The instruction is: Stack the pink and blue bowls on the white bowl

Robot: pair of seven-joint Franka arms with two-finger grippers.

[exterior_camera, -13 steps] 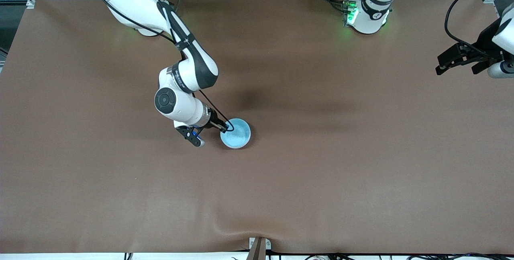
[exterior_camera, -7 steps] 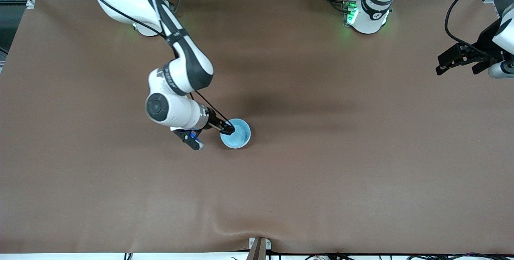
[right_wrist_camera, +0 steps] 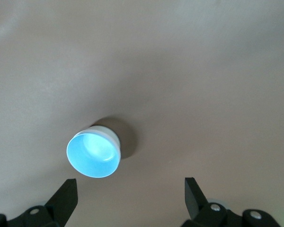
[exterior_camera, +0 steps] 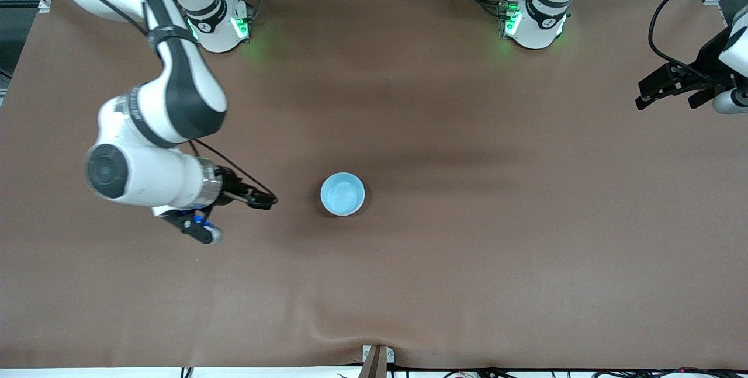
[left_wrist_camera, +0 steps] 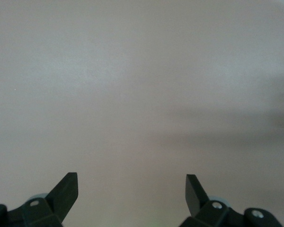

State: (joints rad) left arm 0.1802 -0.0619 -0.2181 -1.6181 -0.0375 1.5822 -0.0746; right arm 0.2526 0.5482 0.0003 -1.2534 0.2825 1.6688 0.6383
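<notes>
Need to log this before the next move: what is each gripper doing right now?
Left gripper: open, empty, waiting at its end of the table.
Right gripper: open, empty, clear of the blue bowl.

Both arms: glossy white shells, black bands at the joints. Right arm (exterior_camera: 158,103) has a dark round cap on the wrist joint, a silver ring ahead of it, a thin black cable looped along the forearm, and a blue-tipped black block under the wrist. Right pincer (exterior_camera: 260,200) black. Bases by the counter (exterior_camera: 409,278) edge glow green; left base (exterior_camera: 534,18) also shows a red dot. Left pincer (exterior_camera: 663,86) black, black cable arcing above. Wrist views: black wedge fingertips (right_wrist_camera: 66,194), silver screws on the mounts.
</notes>
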